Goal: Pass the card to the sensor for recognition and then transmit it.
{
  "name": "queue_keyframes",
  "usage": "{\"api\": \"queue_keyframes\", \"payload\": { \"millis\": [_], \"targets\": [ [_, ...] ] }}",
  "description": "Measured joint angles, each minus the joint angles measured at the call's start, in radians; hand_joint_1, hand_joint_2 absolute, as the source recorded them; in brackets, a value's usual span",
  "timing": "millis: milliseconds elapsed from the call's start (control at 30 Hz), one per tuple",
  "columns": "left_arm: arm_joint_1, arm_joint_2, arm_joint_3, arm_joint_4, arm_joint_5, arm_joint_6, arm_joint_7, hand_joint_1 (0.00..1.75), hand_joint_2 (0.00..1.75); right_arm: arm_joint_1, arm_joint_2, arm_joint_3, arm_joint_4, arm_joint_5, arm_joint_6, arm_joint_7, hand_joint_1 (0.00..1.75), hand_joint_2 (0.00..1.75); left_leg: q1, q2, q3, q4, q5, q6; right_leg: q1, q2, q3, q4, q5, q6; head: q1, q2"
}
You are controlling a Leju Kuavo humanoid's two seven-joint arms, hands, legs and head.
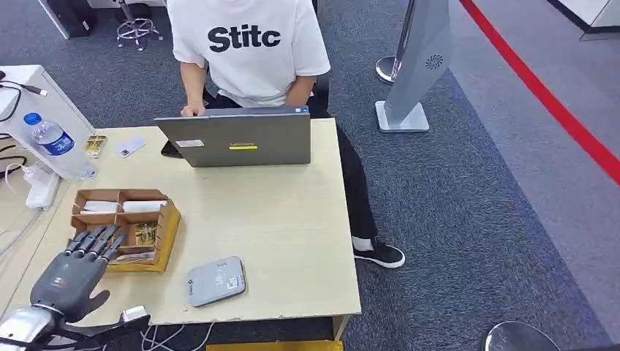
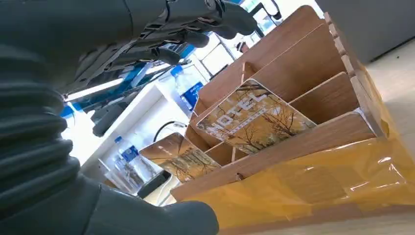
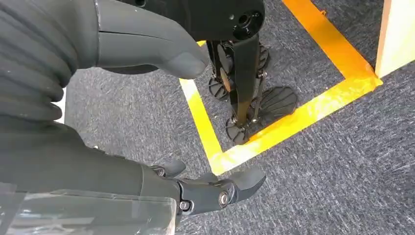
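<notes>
A wooden card box [image 1: 164, 232] with compartments stands on the table's left side. Hotel cards with a tree picture lean in it: one card [image 2: 252, 117] in a middle slot, another card [image 2: 180, 155] further along. My left hand [image 1: 82, 265] hovers at the box's near left corner, fingers spread over its edge, holding nothing; in the left wrist view the fingers [image 2: 205, 22] reach above the box [image 2: 337, 132]. The grey card sensor [image 1: 216, 281] lies flat near the table's front edge, right of the box. My right hand [image 3: 147, 44] hangs down over the carpet, empty, fingers apart.
A person in a white T-shirt [image 1: 245, 44] sits behind a grey laptop [image 1: 237, 137] at the far side. A water bottle [image 1: 55, 145], a small gold card [image 1: 95, 145], a white card [image 1: 130, 148] and a power strip [image 1: 40, 186] lie at the left. Yellow floor tape [image 3: 293, 117] marks the carpet.
</notes>
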Motion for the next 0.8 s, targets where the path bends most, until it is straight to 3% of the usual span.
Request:
{"api": "queue_keyframes", "payload": {
  "millis": [300, 533, 800],
  "targets": [
    [-0.022, -0.113, 0.000, 0.113, -0.065, 0.137, 0.005, 0.00, 1.75, -0.002, -0.003, 0.016, 0.000, 0.021, 0.000, 0.000, 0.00, 1.75, 0.000, -0.001, 0.000, 0.000, 0.000, 0.000, 0.000, -0.001, 0.000, 0.000, 0.000, 0.000, -0.002, 0.000],
    [-0.020, -0.167, 0.000, 0.143, -0.062, 0.141, -0.007, 0.00, 1.75, -0.003, -0.007, 0.021, 0.000, 0.032, 0.000, -0.002, 0.00, 1.75, 0.000, -0.001, 0.000, 0.000, 0.000, 0.000, 0.000, -0.001, 0.000, 0.000, 0.000, 0.000, -0.002, 0.000],
    [-0.020, -0.188, 0.002, 0.143, -0.045, 0.145, -0.008, 0.00, 1.75, -0.003, -0.008, 0.023, 0.000, 0.035, 0.000, -0.002, 0.00, 1.75, 0.000, -0.001, 0.000, 0.000, 0.000, 0.000, 0.000, -0.001, 0.000, 0.000, 0.000, 0.000, -0.001, 0.000]
  ]
}}
